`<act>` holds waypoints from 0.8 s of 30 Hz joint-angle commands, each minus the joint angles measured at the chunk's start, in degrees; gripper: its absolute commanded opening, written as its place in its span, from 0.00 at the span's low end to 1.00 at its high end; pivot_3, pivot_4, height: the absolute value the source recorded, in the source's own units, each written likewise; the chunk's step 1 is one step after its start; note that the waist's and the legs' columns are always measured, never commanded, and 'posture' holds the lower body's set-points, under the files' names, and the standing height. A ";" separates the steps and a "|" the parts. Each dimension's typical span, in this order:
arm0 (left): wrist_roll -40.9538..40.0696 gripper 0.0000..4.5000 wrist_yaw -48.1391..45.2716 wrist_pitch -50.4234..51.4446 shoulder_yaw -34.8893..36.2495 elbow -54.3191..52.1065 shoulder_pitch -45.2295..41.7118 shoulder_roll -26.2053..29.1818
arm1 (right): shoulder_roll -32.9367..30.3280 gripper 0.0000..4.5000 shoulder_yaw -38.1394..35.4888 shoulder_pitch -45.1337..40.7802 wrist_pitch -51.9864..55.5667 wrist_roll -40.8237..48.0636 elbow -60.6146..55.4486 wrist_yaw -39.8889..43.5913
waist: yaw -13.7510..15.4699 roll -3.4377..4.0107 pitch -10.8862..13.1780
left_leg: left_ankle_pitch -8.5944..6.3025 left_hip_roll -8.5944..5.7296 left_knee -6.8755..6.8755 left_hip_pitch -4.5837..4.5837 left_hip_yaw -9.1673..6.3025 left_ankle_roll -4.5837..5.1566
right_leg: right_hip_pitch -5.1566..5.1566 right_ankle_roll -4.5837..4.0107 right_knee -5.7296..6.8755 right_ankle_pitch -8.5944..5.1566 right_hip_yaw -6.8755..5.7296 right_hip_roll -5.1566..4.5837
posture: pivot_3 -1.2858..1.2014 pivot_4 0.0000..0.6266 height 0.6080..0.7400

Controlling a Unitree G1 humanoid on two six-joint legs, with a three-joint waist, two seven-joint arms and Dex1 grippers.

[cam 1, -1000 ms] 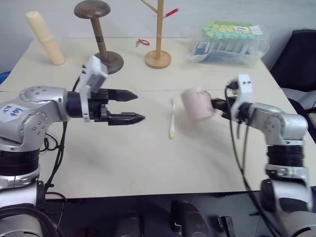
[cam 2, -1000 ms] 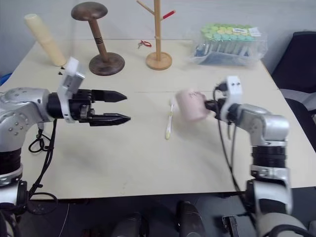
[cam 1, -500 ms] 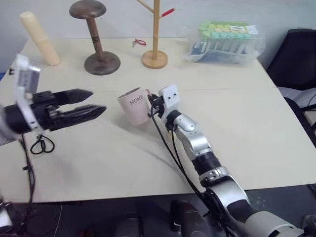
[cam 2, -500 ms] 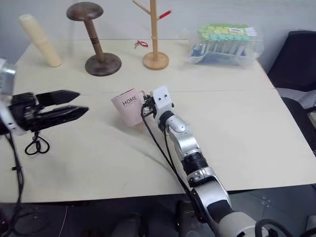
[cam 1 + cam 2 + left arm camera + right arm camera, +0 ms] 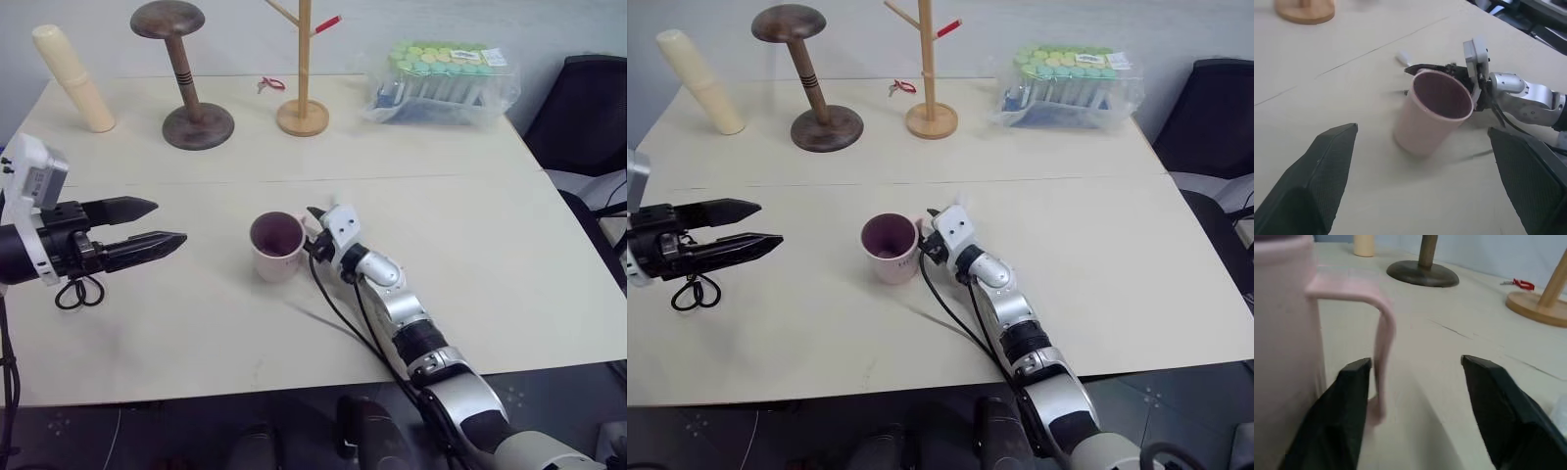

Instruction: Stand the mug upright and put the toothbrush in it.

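Mug upright on the worktop, mouth up, dark maroon inside showing. Right hand sits just beside it, on the handle side; in the right wrist view the two black fingers stand spread, the thin pink handle just inside one of them. Released, not clamped; cannot tell whether that finger touches the handle.

Toothbrush: a small white tip pokes out on the far side of the right hand in the left wrist view; the rest is hidden behind hand and mug.

Left hand well apart from the mug, out toward the worktop's left edge, fingers parted and holding nothing, pointing across at the mug. Black cable loop lies below it on the worktop.

Open room: bare worktop between left hand and mug, and a wide bare stretch beyond the right arm out to the right edge. Front edge near the right forearm. Along the back: cream cylinder, dark wooden stand, pale wooden peg stand, clear box of green-capped tubes, all well behind both hands.
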 commanded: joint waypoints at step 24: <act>-2.29 1.00 -2.26 -3.93 -8.50 1.13 -8.46 -1.14 | -5.70 0.94 -8.92 -9.35 74.76 12.17 -23.56 -4.93 | 1.27 0.06 0.04 | 0.02 -0.06 0.12 -0.29 0.02 -0.02 | -0.15 0.00 -0.01 0.00 -0.16 0.03 | 0.52 0.24 1.00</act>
